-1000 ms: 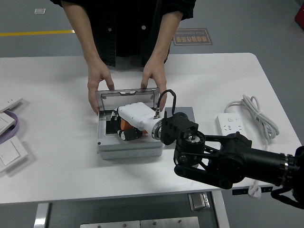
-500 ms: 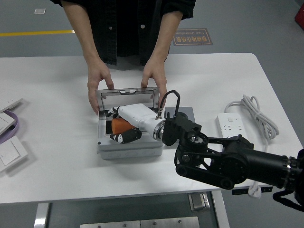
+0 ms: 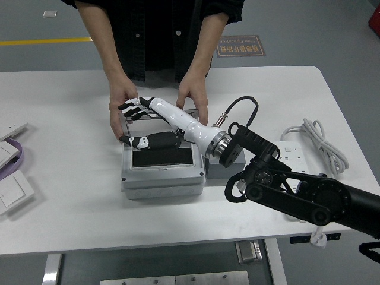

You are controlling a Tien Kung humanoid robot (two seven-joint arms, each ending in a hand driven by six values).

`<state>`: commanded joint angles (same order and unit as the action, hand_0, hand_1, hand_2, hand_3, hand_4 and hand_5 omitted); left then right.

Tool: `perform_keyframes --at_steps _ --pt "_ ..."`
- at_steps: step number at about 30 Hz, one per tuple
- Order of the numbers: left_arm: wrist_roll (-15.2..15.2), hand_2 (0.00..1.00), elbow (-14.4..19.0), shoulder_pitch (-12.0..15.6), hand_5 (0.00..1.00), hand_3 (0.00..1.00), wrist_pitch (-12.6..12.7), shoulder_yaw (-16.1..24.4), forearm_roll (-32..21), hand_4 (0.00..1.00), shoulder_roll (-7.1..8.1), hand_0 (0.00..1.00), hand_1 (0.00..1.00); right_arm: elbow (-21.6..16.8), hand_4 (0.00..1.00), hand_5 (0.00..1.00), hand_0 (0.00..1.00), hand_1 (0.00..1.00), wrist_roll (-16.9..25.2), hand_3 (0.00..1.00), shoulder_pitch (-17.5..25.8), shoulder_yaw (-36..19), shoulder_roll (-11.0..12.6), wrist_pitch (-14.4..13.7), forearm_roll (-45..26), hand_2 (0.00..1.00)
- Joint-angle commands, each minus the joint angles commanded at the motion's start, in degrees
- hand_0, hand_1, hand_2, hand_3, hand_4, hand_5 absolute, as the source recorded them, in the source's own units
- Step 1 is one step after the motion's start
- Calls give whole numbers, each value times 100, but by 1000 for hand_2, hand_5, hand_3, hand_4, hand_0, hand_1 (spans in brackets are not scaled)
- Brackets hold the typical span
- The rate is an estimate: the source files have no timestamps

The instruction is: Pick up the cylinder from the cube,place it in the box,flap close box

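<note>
While a person's hands [image 3: 122,105] steady the box [image 3: 161,172] on the table [image 3: 71,196], the right hand [image 3: 138,122], fingers spread and empty, reaches over the upright lid [image 3: 155,114]. The cylinder isn't visible, presumably inside. Next, judging, comes flapping the lid down.

A white rectangular worktop [image 3: 65,202] with rounded far corners fills most of the view. Beyond its far edge lies a smooth grey floor [image 3: 309,29], crossed at far left by a yellow painted line [image 3: 44,41], with a dark rectangular floor sign [image 3: 240,46] further right.
</note>
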<state>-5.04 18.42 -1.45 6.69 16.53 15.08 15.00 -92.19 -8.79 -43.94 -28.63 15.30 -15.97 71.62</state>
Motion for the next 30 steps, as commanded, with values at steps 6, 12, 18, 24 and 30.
perform_keyframes --at_steps 6,12,18,24,30 --pt "-1 562 38 33 200 620 7 -14 45 713 -5 601 511 529 791 378 826 705 -101 724 -332 -17 -21 107 -32 714" --pt "-18 562 80 28 200 620 15 -188 51 714 20 601 512 1200 779 374 819 699 -363 706 -697 272 -6 451 35 706" --pt "-11 562 89 4 200 620 18 -176 89 715 17 601 512 1176 771 374 819 705 -742 703 -801 299 129 851 566 707" --pt "2 562 91 -59 201 621 19 -85 176 716 6 601 511 1063 769 384 818 700 -798 702 -709 339 214 912 698 704" --pt "10 562 94 -96 202 621 20 13 259 717 -13 602 512 1124 773 395 803 687 -738 700 -534 427 299 886 567 700"
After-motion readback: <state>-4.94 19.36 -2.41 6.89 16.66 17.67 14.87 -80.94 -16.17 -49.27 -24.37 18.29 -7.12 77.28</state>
